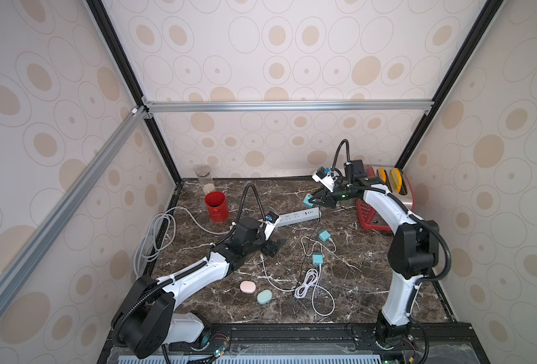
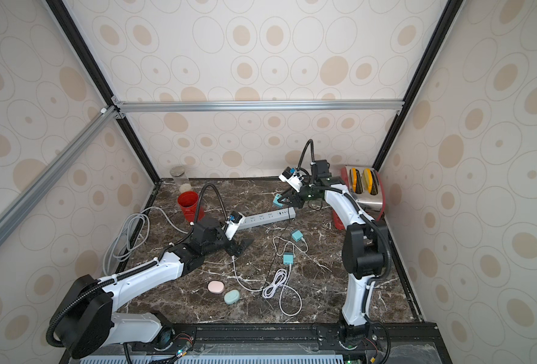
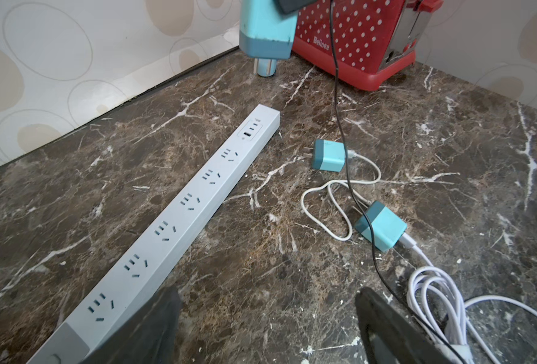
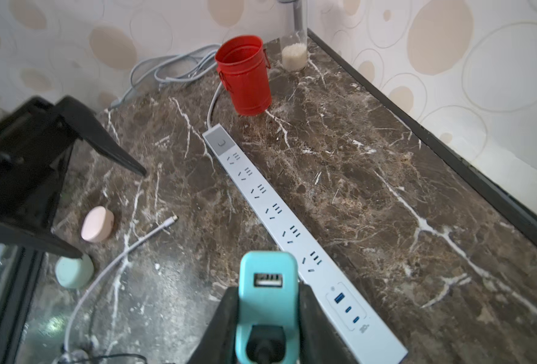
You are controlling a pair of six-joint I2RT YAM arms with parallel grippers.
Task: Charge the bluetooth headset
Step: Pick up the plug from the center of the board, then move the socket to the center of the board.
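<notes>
Two earbud cases, one pink and one mint, lie side by side near the table's front; the right wrist view shows the pink and the mint too. My right gripper is shut on a teal charger plug, held in the air over the USB end of the white power strip. A thin black cable hangs from that plug. My left gripper stands open and empty, low beside the strip's middle.
Two more teal chargers with white cables and a coiled white cable lie right of centre. A loose white cable end points at the strip. Red can and jar stand back left, a red toaster back right.
</notes>
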